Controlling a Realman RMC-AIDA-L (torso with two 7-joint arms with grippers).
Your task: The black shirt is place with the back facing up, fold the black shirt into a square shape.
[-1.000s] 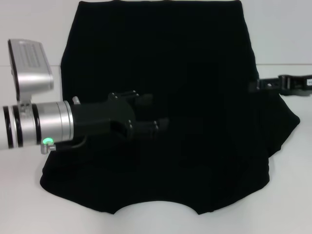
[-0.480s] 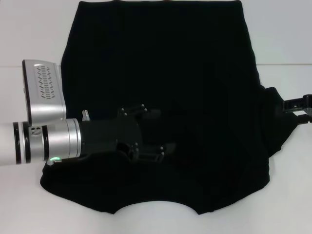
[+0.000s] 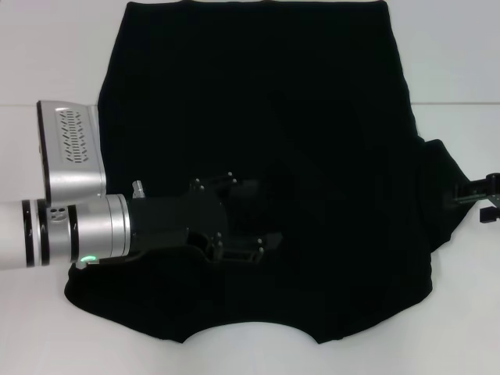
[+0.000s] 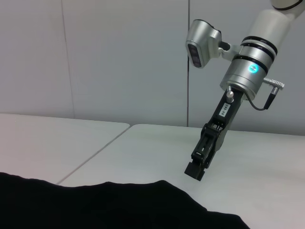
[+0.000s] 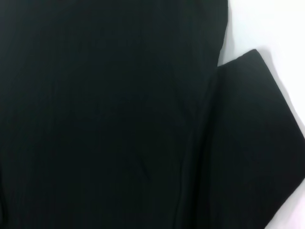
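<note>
Fingers (image 3: 254,246) of the left gripper (image 3: 251,219) are reaching over the middle of the black shirt (image 3: 312,117), and they are standing apart with a gap between the upper and lower one, holding no cloth that can be made out against the dark fabric. Behind them the black gripper body is joining a silver wrist with a green light, and a silver camera block is sitting above that wrist at the shirt's left edge.

The right gripper (image 4: 196,167) is reaching in over the outer edge of the shirt's right sleeve, one finger above the cloth. In the left wrist view it is pointing down toward the tabletop near the shirt's edge with its tips apart, gripping nothing. In the head view only its tip is showing at the right border.

The shirt is lying spread flat across the table, plain side up, its curved neckline toward the robot and the straight hem at the far side. The right sleeve is sticking out sideways, seen in the right wrist view as a flap beside the body panel.
</note>
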